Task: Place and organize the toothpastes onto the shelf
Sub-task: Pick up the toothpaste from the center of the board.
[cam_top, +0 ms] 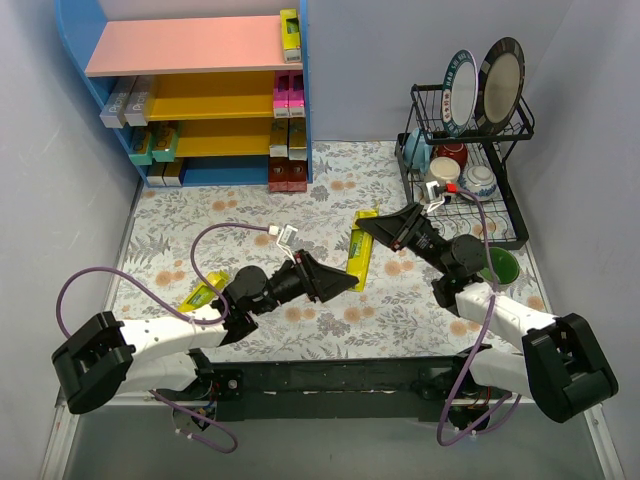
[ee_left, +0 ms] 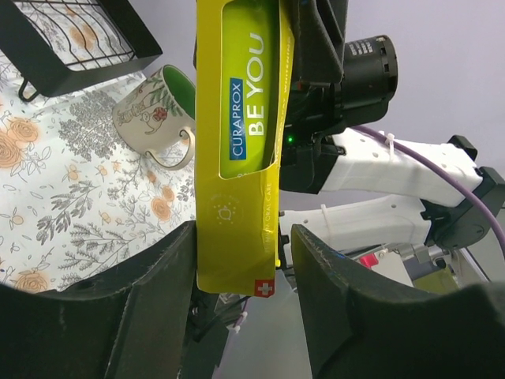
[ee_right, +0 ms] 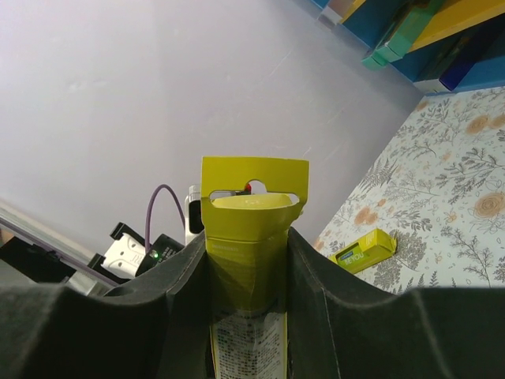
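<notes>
The shelf (cam_top: 190, 45) stands at the far left corner of the desk (cam_top: 330, 195). Shelved toothpastes (cam_top: 288, 97) are stacked at both ends of its boards, and the middles are bare. The dish rack (cam_top: 470, 175) sits at the far right and plays no part.

Over the middle of the desk the two arms meet on one yellow toothpaste box (cam_top: 360, 258), held clear of the cloth. The right pincer (ee_right: 248, 237) is clamped on the body of the box, with the flat hanging tab sticking out past its fingertips. The left pincer (ee_left: 243, 237) straddles the opposite end with its jaws apart. One finger looks to be against the box edge and a sliver of gap shows at the other, though the angle makes this hard to call.

This reads as a handover to the arm nearer the shelf. To do it well, the left pincer should slide a little further on, so its pads close on the solid body rather than the very end, which could let the box pivot. The right pincer should let go only once that grip is firm.

A second yellow box (cam_top: 203, 295) lies on the desk beside the left arm. A green-lined mug (ee_left: 154, 110) stands near the rack, well apart.
</notes>
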Tool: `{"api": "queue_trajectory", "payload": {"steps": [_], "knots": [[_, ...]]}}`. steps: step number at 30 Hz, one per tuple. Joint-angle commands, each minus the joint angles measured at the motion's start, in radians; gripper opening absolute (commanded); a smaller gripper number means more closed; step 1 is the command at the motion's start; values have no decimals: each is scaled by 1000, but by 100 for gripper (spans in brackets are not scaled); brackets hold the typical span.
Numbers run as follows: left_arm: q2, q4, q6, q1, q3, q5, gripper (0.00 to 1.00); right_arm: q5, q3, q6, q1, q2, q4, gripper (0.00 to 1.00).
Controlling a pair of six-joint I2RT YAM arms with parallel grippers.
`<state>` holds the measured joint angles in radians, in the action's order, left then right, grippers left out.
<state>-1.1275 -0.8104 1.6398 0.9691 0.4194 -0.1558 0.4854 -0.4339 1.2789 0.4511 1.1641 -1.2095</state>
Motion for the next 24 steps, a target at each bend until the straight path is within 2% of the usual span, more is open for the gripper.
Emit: {"api": "queue_trajectory", "payload": {"steps": [1,5,10,13,17,19,21,24], "knots": [[-9,26,-9,-15,22,-51,50,30,-35,13,-3,6,-116,45],[-11,57,-24,-18,36,-67,49,36,-37,7,-3,8,-120,45],[-8,82,-43,-20,48,-70,37,51,-45,-4,-3,14,-117,47],[1,105,-52,-21,56,-56,33,58,-42,-9,-3,17,-114,54],[37,175,-104,-21,74,-13,28,68,-42,-53,-6,-3,-64,73],[64,237,-127,-20,84,18,27,76,-51,-85,-9,-27,-16,78],[98,295,-155,-21,96,44,26,76,-57,-145,-14,-59,76,85],[130,422,-207,-21,140,116,25,70,-71,-243,-25,-113,250,89]]}}
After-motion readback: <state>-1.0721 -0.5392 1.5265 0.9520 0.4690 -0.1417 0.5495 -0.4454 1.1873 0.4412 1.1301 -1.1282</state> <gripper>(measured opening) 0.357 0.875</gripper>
